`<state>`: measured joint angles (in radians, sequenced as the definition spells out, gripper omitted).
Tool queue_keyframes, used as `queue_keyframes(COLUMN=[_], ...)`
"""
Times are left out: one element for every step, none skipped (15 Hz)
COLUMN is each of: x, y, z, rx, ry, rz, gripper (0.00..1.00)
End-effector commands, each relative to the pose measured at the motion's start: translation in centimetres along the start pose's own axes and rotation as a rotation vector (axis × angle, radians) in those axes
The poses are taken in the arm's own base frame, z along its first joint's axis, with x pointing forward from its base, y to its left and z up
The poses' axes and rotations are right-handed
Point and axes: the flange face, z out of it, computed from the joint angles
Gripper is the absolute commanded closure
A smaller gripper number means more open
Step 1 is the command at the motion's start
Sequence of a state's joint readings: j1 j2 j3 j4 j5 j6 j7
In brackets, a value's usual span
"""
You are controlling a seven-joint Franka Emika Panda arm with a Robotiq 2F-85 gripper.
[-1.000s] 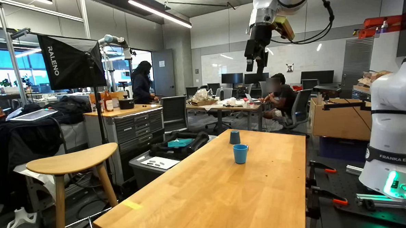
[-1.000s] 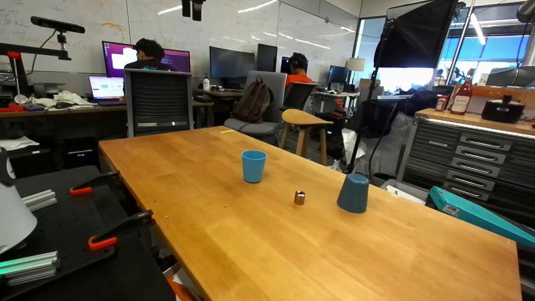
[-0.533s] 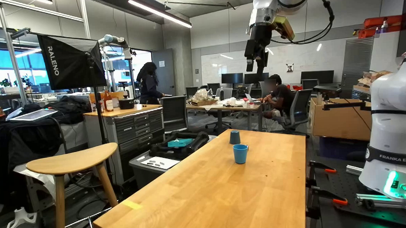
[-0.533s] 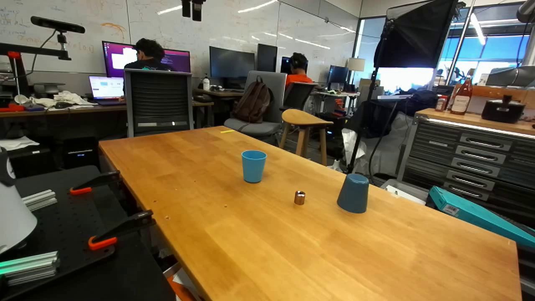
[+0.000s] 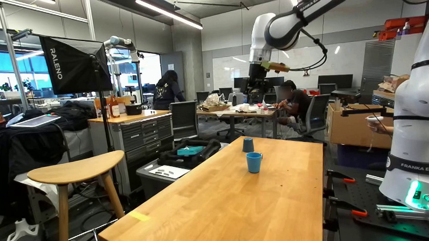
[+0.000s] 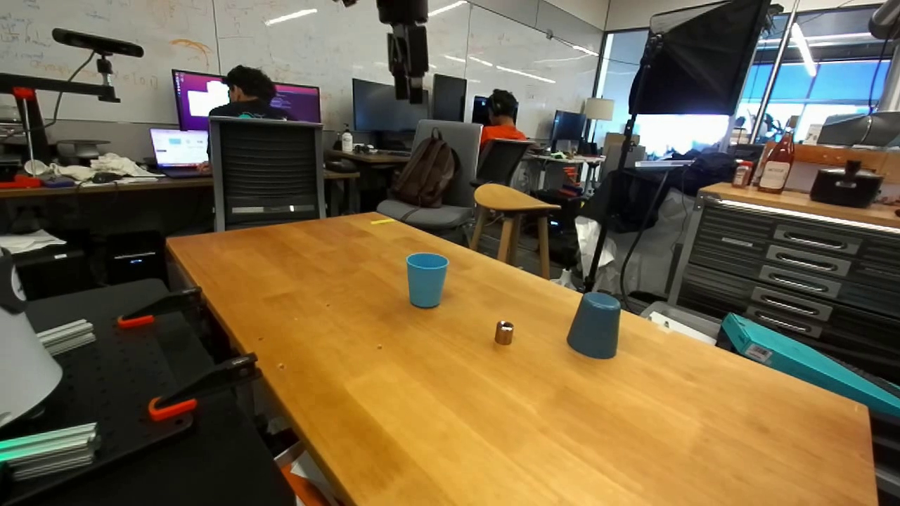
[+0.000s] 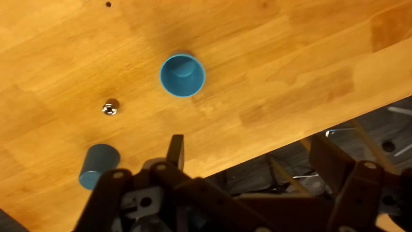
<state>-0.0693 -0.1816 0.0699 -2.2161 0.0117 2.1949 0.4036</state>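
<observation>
Noted in an exterior view: descent of the black two-finger gripper (image 5: 254,99) over the last half second, ending well above the light-wood table (image 5: 276,204); judged to bring it within easier reach, without contact.

Confirmed in an exterior view: same descent. Found on the table: upright light-blue tapered cup (image 6: 427,281), upside-down dark-blue tapered cup (image 6: 595,327) and, roughly between, small shiny copper-coloured metal cylinder (image 6: 503,332). Beyond the edge, sighted pale wooden stool (image 6: 515,199).

Checked in the wrist view: fingers (image 7: 175,151) wide apart, gripping nothing. Recorded dark-blue tapered cup partly covered by the gripper. Flagged metal cylinder, apart from both cups, as possible obstruction.
</observation>
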Motion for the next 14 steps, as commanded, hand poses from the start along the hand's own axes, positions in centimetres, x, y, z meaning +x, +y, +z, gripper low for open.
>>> queue_keyframes(x=[5.7,6.8,7.9,8.9,9.8,10.5,11.2,12.4,9.3,10.1,10.7,10.5,10.7,10.5], y=[4.0,5.5,6.9,8.4,9.7,11.1,12.4,12.8,12.6,13.3,13.6,13.1,13.4,14.0], z=[7.1,9.4,11.8,14.1,16.5,18.9,21.2,23.1,20.2,22.0,23.3,24.9,27.1,28.7], rx=[-0.091,-0.118,-0.141,-0.163,-0.182,-0.198,-0.224,-0.231,-0.204,-0.219,-0.229,-0.293,-0.324,-0.339], ry=[0.026,0.022,0.018,0.015,0.011,0.004,-0.018,-0.056,-0.046,-0.058,-0.062,-0.078,-0.106,-0.139], rz=[0.171,0.220,0.272,0.324,0.378,0.434,0.485,0.538,0.456,0.485,0.499,0.504,0.523,0.537], gripper=[0.00,0.00,0.00,0.00,0.00,0.00,0.00,0.00,0.00,0.00,0.00,0.00,0.00,0.00])
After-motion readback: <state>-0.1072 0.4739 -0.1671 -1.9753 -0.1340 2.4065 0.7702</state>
